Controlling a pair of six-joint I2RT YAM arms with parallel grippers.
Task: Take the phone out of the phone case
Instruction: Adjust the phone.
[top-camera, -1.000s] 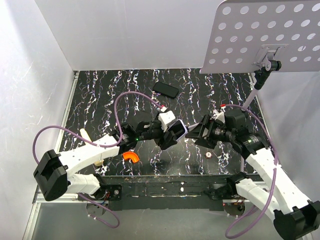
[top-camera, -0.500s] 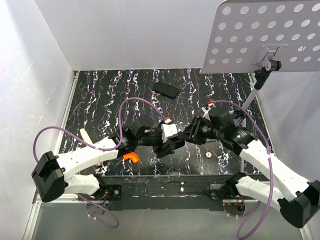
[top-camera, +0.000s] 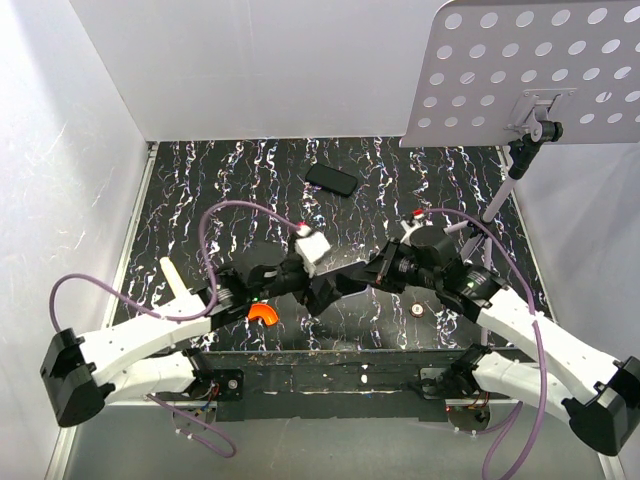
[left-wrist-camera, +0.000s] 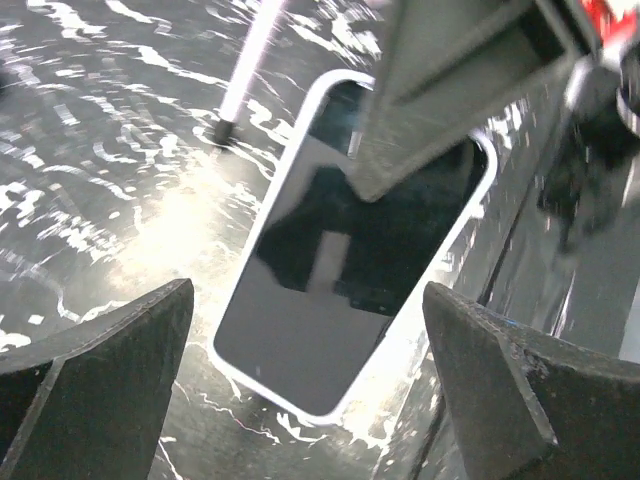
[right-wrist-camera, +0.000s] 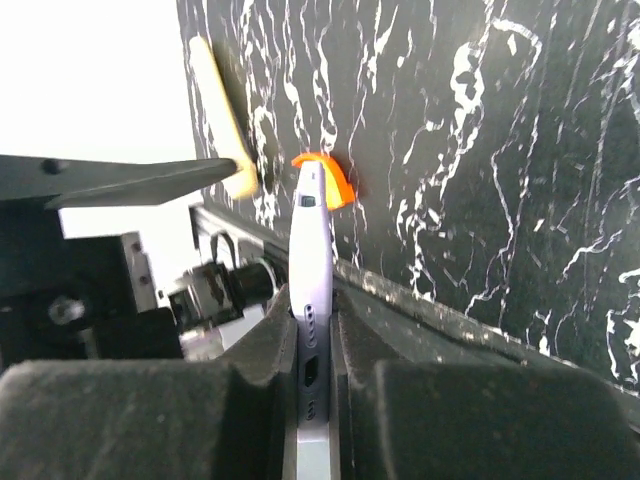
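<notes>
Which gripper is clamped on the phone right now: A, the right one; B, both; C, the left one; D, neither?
A: the right gripper pinches the phone edge-on, while the left gripper stands wide open with a gap to the phone on each side.

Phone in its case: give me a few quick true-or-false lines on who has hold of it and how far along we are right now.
1. The right gripper is clamped on the phone, which shows edge-on in the right wrist view. True.
2. The left gripper is shut on the phone. False: its jaws stand wide open on either side of the phone, apart from it.
3. The phone is out of the phone case. False: the light rim of the case runs all round the screen.
4. A dark flat object lies by itself on the far part of the table. True.
</notes>
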